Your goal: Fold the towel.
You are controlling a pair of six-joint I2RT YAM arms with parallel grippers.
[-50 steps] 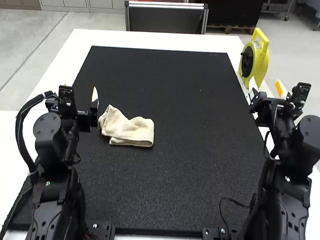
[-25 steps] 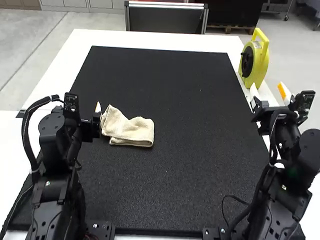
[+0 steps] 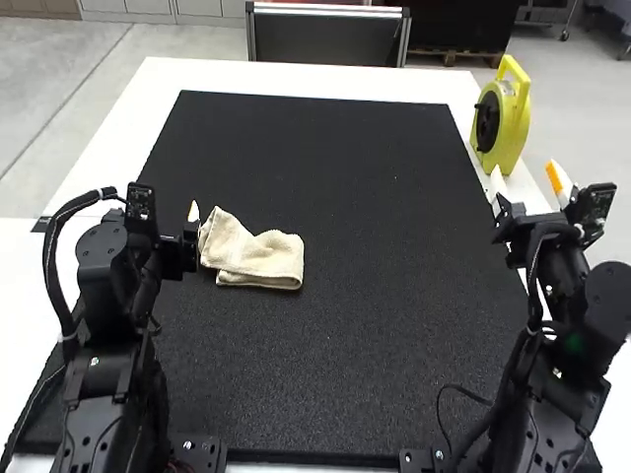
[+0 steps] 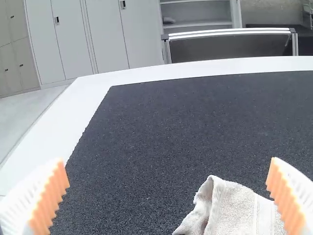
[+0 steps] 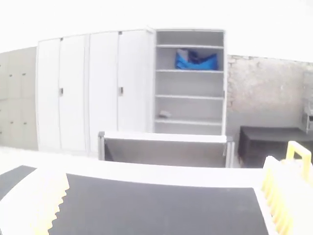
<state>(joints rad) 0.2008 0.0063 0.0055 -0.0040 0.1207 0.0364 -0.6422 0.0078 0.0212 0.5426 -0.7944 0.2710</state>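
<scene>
In the high view, my left gripper [image 3: 168, 236] is just left of the cream towel [image 3: 261, 258], partly covering its left edge. The towel lies on the black mat, its right part folded flat and its left part bunched to a raised peak. From the left wrist view, the left gripper [image 4: 168, 165] is open, with the towel [image 4: 239, 210] low near one finger and nothing held. My right gripper [image 3: 525, 177] stands over the mat's right edge, far from the towel. It is open with nothing between its fingers, as the right wrist view of this gripper [image 5: 166, 169] shows.
The black mat [image 3: 345, 197] covers most of the white table [image 3: 128, 128], whose border runs around it. A yellow cable reel [image 3: 508, 118] stands at the table's right edge, just beyond my right gripper. A thin black cable lies near the right arm's base.
My left gripper has moved down a little, then stopped. The right gripper has drawn back a little, then moved slightly left. The towel has stayed put.
</scene>
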